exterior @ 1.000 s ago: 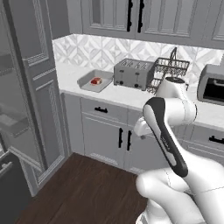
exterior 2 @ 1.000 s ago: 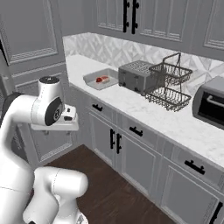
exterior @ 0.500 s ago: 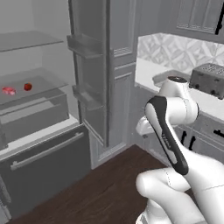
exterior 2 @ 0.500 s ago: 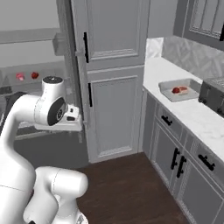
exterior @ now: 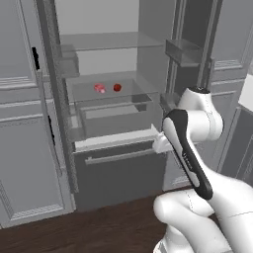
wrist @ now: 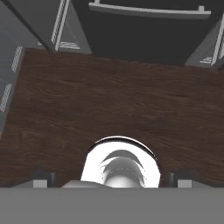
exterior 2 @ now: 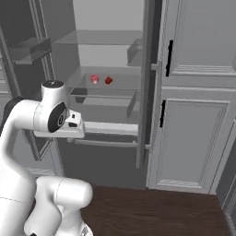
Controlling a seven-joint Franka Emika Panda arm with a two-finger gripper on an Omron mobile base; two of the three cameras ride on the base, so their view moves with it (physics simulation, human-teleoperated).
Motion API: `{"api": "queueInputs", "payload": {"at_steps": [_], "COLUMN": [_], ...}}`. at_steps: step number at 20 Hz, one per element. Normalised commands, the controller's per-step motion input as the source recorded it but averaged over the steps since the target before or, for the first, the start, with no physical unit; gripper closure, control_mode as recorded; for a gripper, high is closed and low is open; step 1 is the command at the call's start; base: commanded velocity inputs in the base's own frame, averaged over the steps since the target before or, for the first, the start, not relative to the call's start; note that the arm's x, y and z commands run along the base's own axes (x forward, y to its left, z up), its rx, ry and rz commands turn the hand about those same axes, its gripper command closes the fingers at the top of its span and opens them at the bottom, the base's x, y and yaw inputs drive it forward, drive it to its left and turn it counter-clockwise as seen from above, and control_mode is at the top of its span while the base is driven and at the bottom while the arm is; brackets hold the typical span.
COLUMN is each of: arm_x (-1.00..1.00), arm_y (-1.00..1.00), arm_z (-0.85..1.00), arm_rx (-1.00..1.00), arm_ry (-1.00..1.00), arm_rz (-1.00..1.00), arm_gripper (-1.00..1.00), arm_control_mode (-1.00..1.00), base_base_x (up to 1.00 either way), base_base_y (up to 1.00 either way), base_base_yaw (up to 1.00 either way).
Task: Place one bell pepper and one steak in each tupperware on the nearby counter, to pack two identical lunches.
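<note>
A pink steak (exterior: 100, 88) and a red bell pepper (exterior: 117, 87) lie side by side on a glass shelf inside the open fridge; in the right base view the steak (exterior 2: 94, 79) is left of the bell pepper (exterior 2: 108, 80). My arm is folded close to the base, well short of the shelf. The hand (exterior 2: 73, 128) points down at the floor. My gripper (wrist: 113, 178) is open, its fingertips (wrist: 41, 180) far apart with nothing between them. The tupperware is out of view, and only a bit of the counter shows at the right edge of the left base view.
The fridge has a pulled-out drawer (exterior: 114, 117) below the food shelf and a bottom freezer front (exterior: 118, 163). Door bins (exterior: 183, 51) flank the opening. A tall grey cabinet (exterior 2: 193, 115) stands to the right. Dark wood floor (wrist: 109, 100) lies below the hand.
The whole picture has swung from the counter with the toaster and tray to the open fridge, so the base has turned. The arm keeps its folded pose and the gripper stays open.
</note>
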Motion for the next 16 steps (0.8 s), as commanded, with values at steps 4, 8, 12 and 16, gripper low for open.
{"api": "queueInputs", "payload": {"at_steps": [4,8,12,16], "arm_x": [0.0,0.0,0.0,0.0], "arm_y": [0.0,0.0,0.0,0.0], "arm_z": [0.0,0.0,0.0,0.0], "arm_rx": [0.0,0.0,0.0,0.0], "arm_ry": [0.0,0.0,0.0,0.0], "arm_rz": [0.0,0.0,0.0,0.0], "arm_gripper": [-1.0,-1.0,-1.0,-1.0], "arm_control_mode": [1.0,1.0,1.0,1.0], "base_base_x": [1.0,1.0,1.0,1.0], "base_base_y": [-0.13,0.0,-0.01,0.0], "base_base_yaw": [0.02,0.0,0.0,0.0]}}
